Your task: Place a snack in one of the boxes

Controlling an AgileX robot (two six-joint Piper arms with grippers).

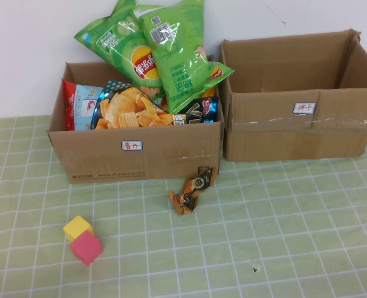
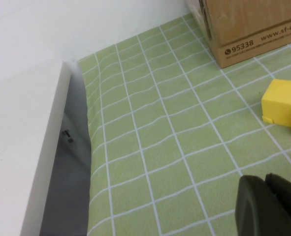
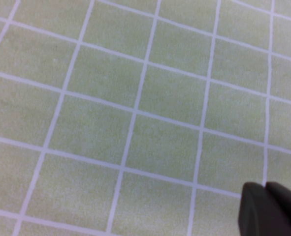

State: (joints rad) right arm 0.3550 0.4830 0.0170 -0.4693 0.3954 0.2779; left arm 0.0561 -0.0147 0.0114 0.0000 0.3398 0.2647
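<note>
Orange and brown, the small snack packet (image 1: 193, 190) lies flat on the green checked surface (image 1: 282, 223), just in front of the left box (image 1: 136, 152) stuffed with chip bags (image 1: 164, 53). Its long axis runs diagonally, the upper end pointing toward the box's right corner. The right box (image 1: 298, 99) stands beside. Neither arm appears in the high view. The left tool (image 2: 267, 204) and right tool (image 3: 269, 210) each hover over the cloth, fingers pressed together, holding nothing.
</note>
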